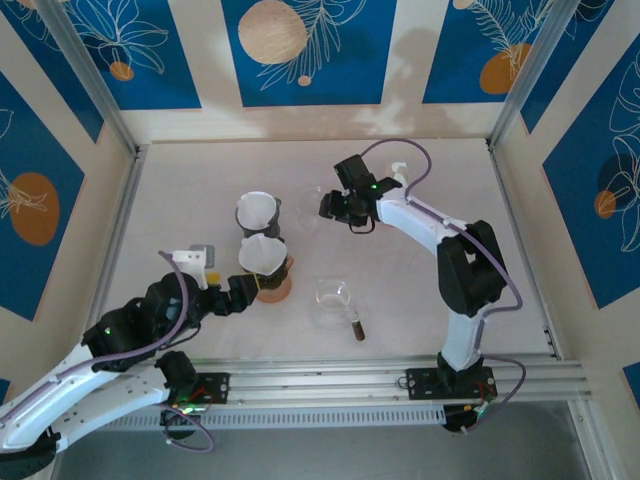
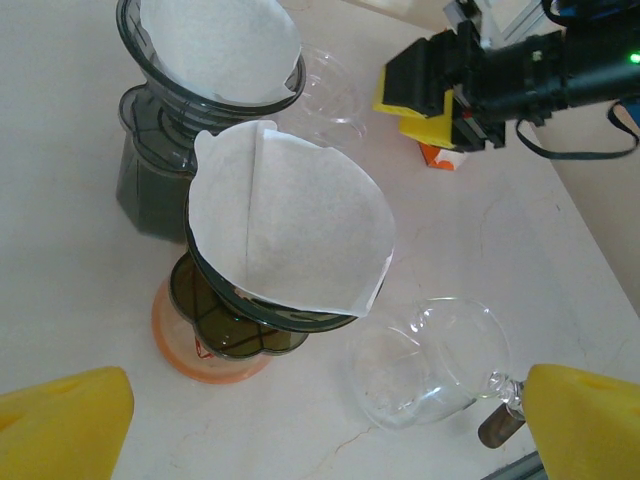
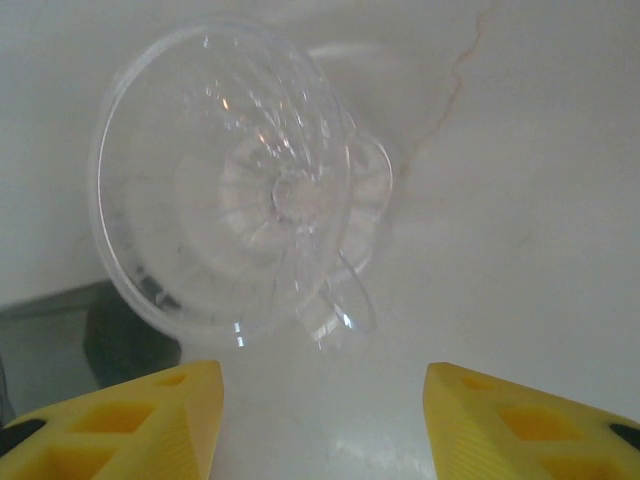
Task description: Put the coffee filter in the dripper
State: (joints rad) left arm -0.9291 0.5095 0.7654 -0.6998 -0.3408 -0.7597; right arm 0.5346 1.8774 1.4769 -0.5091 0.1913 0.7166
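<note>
My left gripper (image 2: 325, 400) hangs with its fingers spread wide, holding and touching nothing. Just beyond it on the table (image 2: 80, 300) sit a clear glass cup (image 2: 430, 365) and the dark dripper (image 2: 235, 325) on its orange base (image 2: 200, 365). The white coffee filter (image 2: 290, 225) sits opened inside that dripper, its edge rising above the rim. Behind stands a second dark dripper (image 2: 160, 170), also lined with paper. Farther out, my right gripper (image 3: 320, 385) hovers with fingers apart and empty, a clear glass dripper (image 3: 230, 190) just ahead of it.

Near dripper (image 2: 240, 330) and glass server (image 2: 430, 365) flank a narrow gap; tabletop (image 2: 480, 240) beyond open.
</note>
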